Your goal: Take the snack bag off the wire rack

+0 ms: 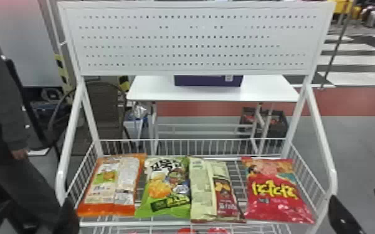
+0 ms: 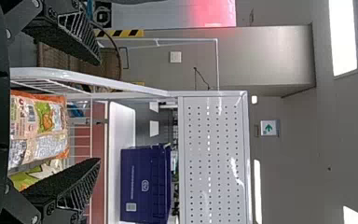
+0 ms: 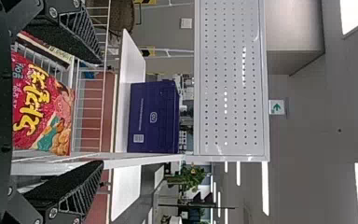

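At 4 o'clock, head view, red snack bag [image 1: 277, 199] lies on wire rack [image 1: 193, 140]; left hand [image 2: 100, 111] and right hand [image 3: 103, 112] spread wide, empty; shallow pinch on slick film might slip.

The black fingers [image 3: 81, 37] of the right gripper [image 1: 355, 195] are held wide apart, and a red snack bag [image 3: 32, 105] is framed between them in the wire rack [image 3: 51, 166]. Another bag [image 3: 49, 50] is partly covered by one finger. Beyond, a dark blue box [image 3: 161, 130] is supported by a white table [image 3: 133, 56].
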